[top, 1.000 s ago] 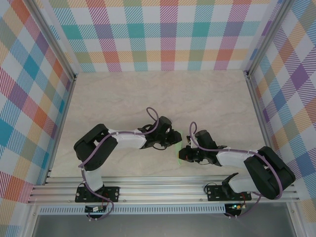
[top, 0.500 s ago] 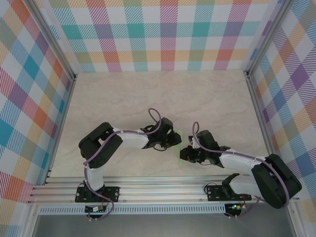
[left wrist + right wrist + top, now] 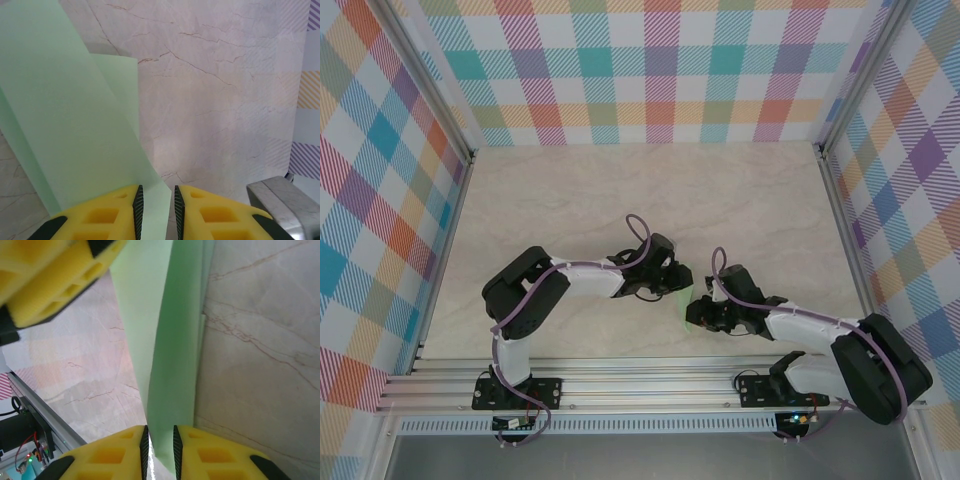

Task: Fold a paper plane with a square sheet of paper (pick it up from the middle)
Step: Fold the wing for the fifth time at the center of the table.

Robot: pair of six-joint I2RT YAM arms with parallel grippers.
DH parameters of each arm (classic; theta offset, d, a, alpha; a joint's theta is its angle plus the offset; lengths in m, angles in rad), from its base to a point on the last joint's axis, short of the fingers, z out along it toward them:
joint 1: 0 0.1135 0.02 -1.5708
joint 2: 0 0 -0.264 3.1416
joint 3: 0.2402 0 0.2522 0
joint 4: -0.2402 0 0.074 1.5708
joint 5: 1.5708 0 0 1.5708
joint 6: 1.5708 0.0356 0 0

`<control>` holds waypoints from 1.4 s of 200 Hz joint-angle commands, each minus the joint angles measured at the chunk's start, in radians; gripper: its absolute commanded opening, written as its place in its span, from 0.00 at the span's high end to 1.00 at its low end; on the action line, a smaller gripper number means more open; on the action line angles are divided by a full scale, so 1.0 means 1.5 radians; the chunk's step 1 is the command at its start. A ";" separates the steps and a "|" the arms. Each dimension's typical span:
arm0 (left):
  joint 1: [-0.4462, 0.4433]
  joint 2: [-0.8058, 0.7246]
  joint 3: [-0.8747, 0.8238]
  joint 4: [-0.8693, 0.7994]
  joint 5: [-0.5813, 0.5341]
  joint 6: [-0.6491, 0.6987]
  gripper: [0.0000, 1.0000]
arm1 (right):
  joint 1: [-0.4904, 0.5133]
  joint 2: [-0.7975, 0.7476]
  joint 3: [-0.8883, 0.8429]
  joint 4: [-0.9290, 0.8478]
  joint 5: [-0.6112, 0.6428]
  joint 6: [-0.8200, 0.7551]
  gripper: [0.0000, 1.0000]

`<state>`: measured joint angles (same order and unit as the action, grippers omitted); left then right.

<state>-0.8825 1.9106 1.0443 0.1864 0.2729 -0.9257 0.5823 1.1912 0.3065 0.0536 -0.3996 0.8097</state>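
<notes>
Bright, soft, even light falls from overhead. Seen from above, the pale marbled desk (image 3: pixel 720 190) is uniformly lit, with only small faint shadows beneath the left arm (image 3: pixel 580 278) and the right arm (image 3: pixel 800 322). This picture is sharp, and lines stay straight out to the corners. In the left wrist view, a whitish sheen lies on the desk below centre. The square sheet of paper (image 3: pixel 75 125) glows translucent, darker green where layers overlap. In the right wrist view, a pinkish glare patch marks the desk at left.
</notes>
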 commanded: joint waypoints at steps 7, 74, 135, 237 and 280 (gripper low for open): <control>-0.007 0.015 0.017 -0.003 0.013 0.015 0.74 | -0.004 -0.022 0.007 -0.008 0.008 0.018 0.70; -0.006 0.023 0.029 -0.008 0.020 0.018 0.74 | -0.005 0.014 0.021 0.019 0.013 0.027 0.68; -0.006 0.024 0.034 -0.011 0.022 0.020 0.74 | -0.006 0.054 0.032 0.021 0.020 0.026 0.81; -0.004 -0.027 0.009 0.012 0.019 0.035 0.60 | -0.062 0.068 -0.012 0.133 -0.091 0.070 0.97; -0.004 -0.014 0.002 0.048 0.032 0.031 0.58 | -0.074 0.086 -0.008 0.126 -0.111 0.066 0.97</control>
<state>-0.8825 1.9133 1.0607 0.2253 0.3031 -0.8921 0.4789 1.2976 0.3000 0.2119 -0.5247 0.9051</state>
